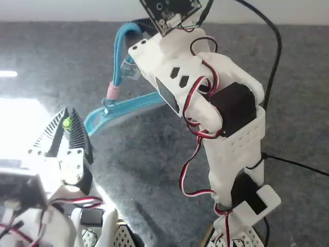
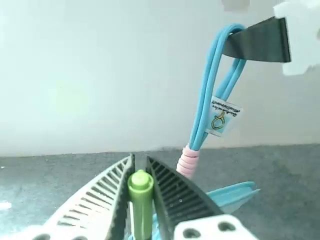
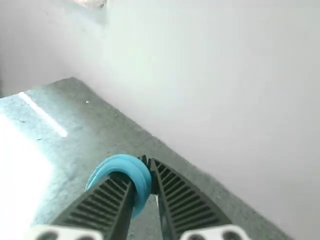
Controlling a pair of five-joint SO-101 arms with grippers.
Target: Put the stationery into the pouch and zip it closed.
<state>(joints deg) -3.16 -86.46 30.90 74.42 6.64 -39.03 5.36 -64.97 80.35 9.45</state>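
Note:
My left gripper (image 1: 67, 110) is at the lower left, shut on a green pen (image 1: 66, 123) that stands between its fingers, cap end up (image 2: 141, 182). Beyond it, the light blue pouch (image 1: 119, 109) hangs tilted, one end near the grey table (image 1: 128, 170). Its blue loop strap (image 2: 215, 90) with a pink bead (image 2: 187, 161) and a small tag runs up to my right gripper (image 1: 134, 28), which is shut on the loop (image 3: 125, 176). The left wrist view shows the pouch (image 2: 235, 192) just past the pen tip. Whether the pouch is open is hidden.
The right arm's white body (image 1: 221, 113) with red and white wires stands across the middle of the table. A black cable (image 1: 275, 46) trails at the right. Perforated white bases (image 1: 123, 236) sit at the near edge. Bright glare covers the left table side.

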